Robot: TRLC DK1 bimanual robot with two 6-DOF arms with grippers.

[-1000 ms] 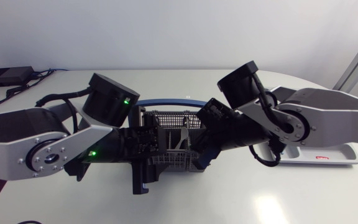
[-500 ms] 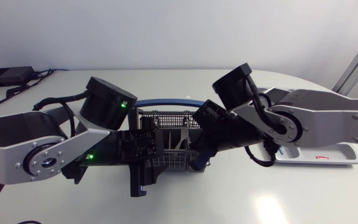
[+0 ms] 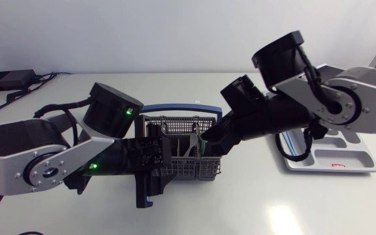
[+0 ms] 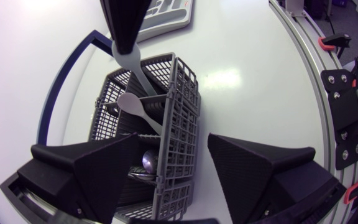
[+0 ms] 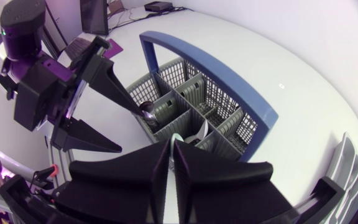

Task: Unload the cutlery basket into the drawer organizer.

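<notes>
— Where is the grey mesh cutlery basket [image 3: 187,171] with the blue arched handle [image 3: 175,108]?
— Mid-worktop [image 3: 273,209], between the two arms. The grey compartmented drawer organizer [image 3: 364,160] lies at the right, well apart from it.
— The right end effector [image 4: 126,43]?
— Above the basket, fingers clamped on the handle of a pale plastic utensil [image 4: 132,62] whose lower end sits in a compartment.
— And the left end effector [image 4: 174,140]?
— Spread wide, straddling the basket's front long wall near its left end. A white plastic spoon [image 4: 132,104] lies inside the basket, ahead of it.
</notes>
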